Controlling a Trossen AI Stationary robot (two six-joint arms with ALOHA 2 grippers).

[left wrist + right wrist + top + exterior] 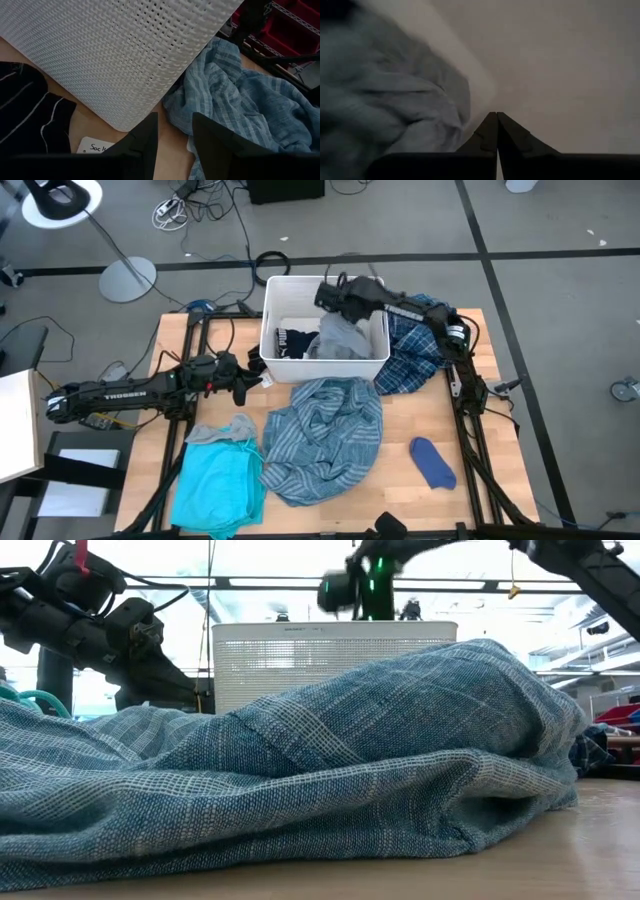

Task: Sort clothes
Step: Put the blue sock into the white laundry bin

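Right gripper [496, 116], fingers pressed together and empty, hangs inside the white plastic bin [275, 315].
Plain grey garment [340, 335] apparently binned; next likely the blue-grey striped shirt [325, 435]; left gripper [172, 131] waits half-spread.

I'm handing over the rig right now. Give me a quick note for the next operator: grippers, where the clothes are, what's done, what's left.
Left gripper: open, empty, by the white bin's outer left corner.
Right gripper: shut, empty, over the bin's inside.
Done: grey garment and dark navy piece are in the bin.
Left on the table: blue-grey striped shirt in the middle, turquoise garment front left, plaid shirt right of the bin, small blue piece front right.
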